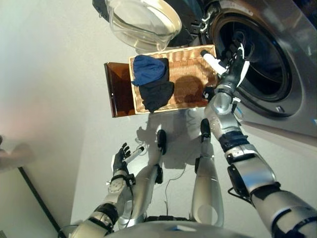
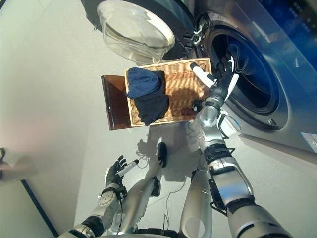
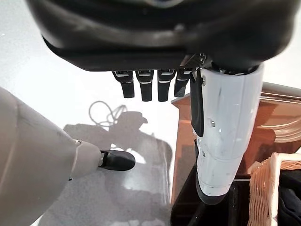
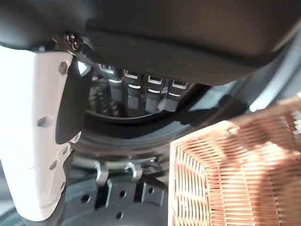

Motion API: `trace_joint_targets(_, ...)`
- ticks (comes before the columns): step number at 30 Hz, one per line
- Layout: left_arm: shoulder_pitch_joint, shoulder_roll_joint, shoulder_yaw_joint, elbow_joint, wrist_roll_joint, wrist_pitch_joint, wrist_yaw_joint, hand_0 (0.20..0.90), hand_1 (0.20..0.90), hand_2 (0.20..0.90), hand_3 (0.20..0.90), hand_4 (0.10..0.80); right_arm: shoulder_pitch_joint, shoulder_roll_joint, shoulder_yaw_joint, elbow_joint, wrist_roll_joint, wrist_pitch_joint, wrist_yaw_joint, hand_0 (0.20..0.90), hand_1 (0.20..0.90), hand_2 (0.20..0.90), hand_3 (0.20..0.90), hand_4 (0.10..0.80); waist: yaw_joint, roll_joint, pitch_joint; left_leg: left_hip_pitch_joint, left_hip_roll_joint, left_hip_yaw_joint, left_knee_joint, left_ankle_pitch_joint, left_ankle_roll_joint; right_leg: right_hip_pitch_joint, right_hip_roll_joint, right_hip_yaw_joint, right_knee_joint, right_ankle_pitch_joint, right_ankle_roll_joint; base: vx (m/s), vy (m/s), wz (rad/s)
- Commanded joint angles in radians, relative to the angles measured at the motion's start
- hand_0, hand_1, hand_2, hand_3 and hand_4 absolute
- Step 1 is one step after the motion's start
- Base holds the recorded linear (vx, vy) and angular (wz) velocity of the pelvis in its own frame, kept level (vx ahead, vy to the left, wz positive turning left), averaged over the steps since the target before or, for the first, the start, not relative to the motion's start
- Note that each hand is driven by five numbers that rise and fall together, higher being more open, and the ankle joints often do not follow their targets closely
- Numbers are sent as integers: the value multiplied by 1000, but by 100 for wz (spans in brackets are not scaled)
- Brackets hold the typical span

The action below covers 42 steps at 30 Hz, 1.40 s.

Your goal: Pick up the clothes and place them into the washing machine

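Note:
A blue garment [image 1: 147, 69] and a dark garment [image 1: 156, 93] lie in the left half of a wicker basket [image 1: 190, 74]. The washing machine's drum opening [image 1: 257, 64] is just right of the basket, with its glass door [image 1: 143, 22] swung wide. My right hand [image 1: 237, 57] reaches into the mouth of the drum, open and holding nothing; its straight fingers [image 4: 141, 92] show against the dark drum, with the basket [image 4: 235, 174] close by. My left hand [image 1: 120, 159] hangs low over the floor, well short of the basket, its fingers [image 3: 146, 87] open and empty.
The basket rests on a brown translucent stand [image 1: 116, 89] that juts out to its left. The machine's grey front [image 1: 292, 114] fills the right side. Pale floor spreads to the left, where a dark strip [image 1: 34, 193] runs.

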Motion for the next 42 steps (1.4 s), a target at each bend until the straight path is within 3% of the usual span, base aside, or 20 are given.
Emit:
trace_joint_targets(1,22,69,10,8,43,-52,48,900,900,900,900,800,-5,-15,48,-121,-168,-40,-22,900,900,900,900,800,21,-21,-46,19,41,17,6,-52,-96,-17,-5,4,116,-137,-38,0,0,0)
trace_joint_targets(13,3,70,27,17,71,-59,58,900,900,900,900,800,-6,-54,190,-106,-468,54,23,900,900,900,900,800,22,-53,-44,34,51,12,7,-55,-98,0,-1,-4,114,-137,-35,0,0,0)
trace_joint_targets(23,-14,81,41,30,67,-63,49,900,900,900,900,800,-123,-62,351,-1,-670,121,83,900,900,900,900,800,42,-75,-25,25,53,-1,1,-41,-103,5,-4,-19,100,-123,-33,-6,-2,1)
trace_joint_targets(30,-35,99,49,48,71,-59,56,900,900,900,900,800,-242,-16,474,106,-797,162,116,900,900,900,900,800,64,-88,-4,9,58,-28,-7,-25,-111,5,-8,-40,94,-116,-31,-12,-14,7)
trace_joint_targets(42,-61,116,63,115,75,-39,81,900,900,900,900,800,-345,101,535,238,-837,196,114,900,900,900,900,800,96,-98,10,-9,60,-65,-7,-13,-111,16,-15,-74,103,-121,-31,2,-6,12)
